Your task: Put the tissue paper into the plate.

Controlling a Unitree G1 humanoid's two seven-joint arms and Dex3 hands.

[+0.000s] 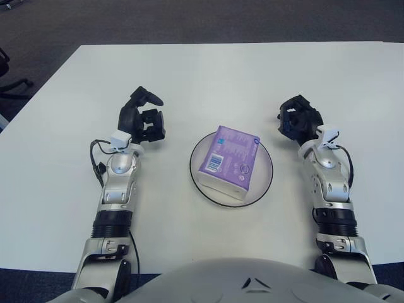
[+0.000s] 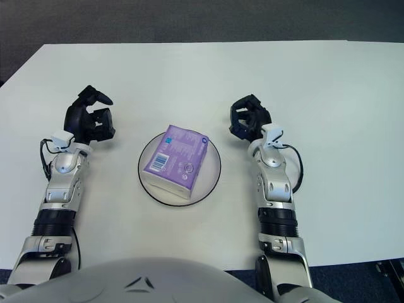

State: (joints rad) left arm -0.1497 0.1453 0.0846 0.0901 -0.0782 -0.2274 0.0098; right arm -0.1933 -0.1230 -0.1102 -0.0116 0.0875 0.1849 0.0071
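Note:
A purple and white tissue pack [image 1: 228, 160] lies inside the white plate [image 1: 262, 181] with a dark rim, at the middle of the table. My right hand [image 1: 297, 120] shows just right of the plate, fingers curled and holding nothing, a small gap between it and the rim. My left hand [image 1: 144, 117] shows to the left of the plate, well apart from it, fingers relaxed and holding nothing.
The white table [image 1: 208, 76] stretches far behind the plate. Dark carpet lies beyond its far edge, and a chair base [image 1: 12, 79] shows at the far left.

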